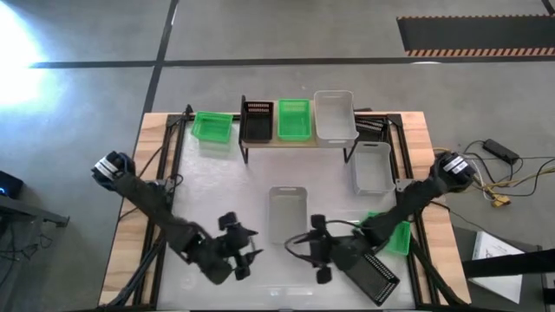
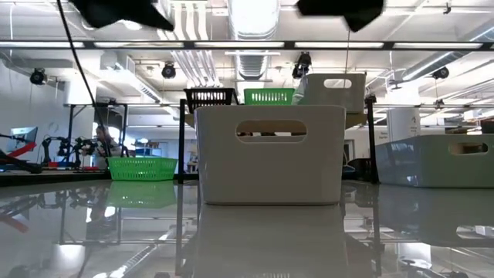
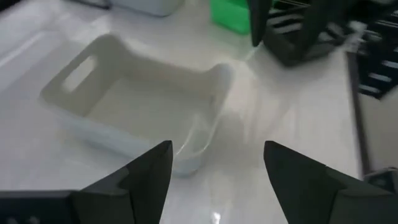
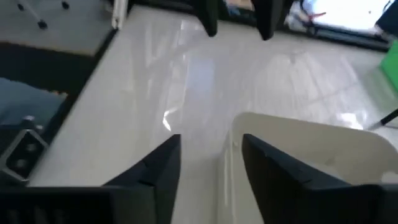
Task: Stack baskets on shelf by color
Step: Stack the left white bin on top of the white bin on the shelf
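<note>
A translucent white basket (image 1: pixel 287 212) stands on the table's middle, between my two grippers; it also shows in the low view (image 2: pixel 268 154). My left gripper (image 1: pixel 245 247) is open, near and left of the basket (image 3: pixel 124 106), apart from it. My right gripper (image 1: pixel 317 241) is open above the basket's near right corner (image 4: pixel 233 134); the corner's rim shows between its fingers. The shelf (image 1: pixel 299 141) at the far middle holds a black basket (image 1: pixel 257 121), a green basket (image 1: pixel 293 120) and a white basket (image 1: pixel 334 114) side by side. My right gripper has its fingers in the air above the white basket's corner, coming level from the table's right. No finger touches it. The basket stands flat on the table.
A green basket (image 1: pixel 212 127) stands left of the shelf, and a white basket (image 1: pixel 371 166) stands to its right. A green basket (image 1: pixel 397 234) and a black basket (image 1: pixel 375 276) lie by the right arm near the front right. The table's wooden edges run along both sides.
</note>
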Robot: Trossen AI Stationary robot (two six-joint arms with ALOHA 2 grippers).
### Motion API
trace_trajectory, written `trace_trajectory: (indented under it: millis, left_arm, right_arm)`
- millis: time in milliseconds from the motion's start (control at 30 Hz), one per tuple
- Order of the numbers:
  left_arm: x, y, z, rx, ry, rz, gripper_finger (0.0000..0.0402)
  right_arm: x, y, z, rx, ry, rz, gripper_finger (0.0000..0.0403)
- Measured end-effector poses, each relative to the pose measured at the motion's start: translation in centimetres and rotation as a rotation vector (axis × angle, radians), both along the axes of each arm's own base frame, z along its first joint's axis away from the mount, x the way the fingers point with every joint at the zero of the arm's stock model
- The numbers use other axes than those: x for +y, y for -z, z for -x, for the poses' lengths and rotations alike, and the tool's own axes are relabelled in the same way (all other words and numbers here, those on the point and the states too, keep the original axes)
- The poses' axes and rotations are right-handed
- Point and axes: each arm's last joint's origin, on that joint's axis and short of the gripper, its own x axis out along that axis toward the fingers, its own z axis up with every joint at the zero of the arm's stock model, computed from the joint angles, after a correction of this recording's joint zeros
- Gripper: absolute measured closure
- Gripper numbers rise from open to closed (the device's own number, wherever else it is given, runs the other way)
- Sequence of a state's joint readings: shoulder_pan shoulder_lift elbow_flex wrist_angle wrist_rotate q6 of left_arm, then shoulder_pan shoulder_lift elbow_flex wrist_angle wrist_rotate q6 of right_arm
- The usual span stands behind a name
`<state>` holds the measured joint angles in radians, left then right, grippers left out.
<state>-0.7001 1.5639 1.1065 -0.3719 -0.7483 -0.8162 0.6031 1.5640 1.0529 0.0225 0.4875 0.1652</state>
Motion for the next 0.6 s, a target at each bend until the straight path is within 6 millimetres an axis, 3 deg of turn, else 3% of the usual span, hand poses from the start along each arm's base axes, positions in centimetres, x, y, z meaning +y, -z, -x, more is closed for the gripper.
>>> trace_trajectory:
  millis: [167,333,500,600]
  left_arm:
    - [-0.3,4.5,1.7,-0.090,-0.099,0.044,0.0164]
    - [0.0,8.2,2.1,-0.194,-0.119,0.101,0.0164]
    - [-0.1,9.5,1.6,-0.279,-0.086,0.098,0.0164]
    - [-0.4,9.6,1.3,-0.297,-0.062,0.072,0.0164]
  right_arm:
    - [-1.2,1.0,-3.9,0.200,0.081,0.042,0.0197]
    - [-2.3,1.6,-7.2,0.395,0.170,0.102,0.0195]
    - [-2.5,2.1,-9.6,0.522,0.077,0.017,0.0217]
    - [-2.3,3.4,-10.2,0.603,0.021,0.011,0.0239]
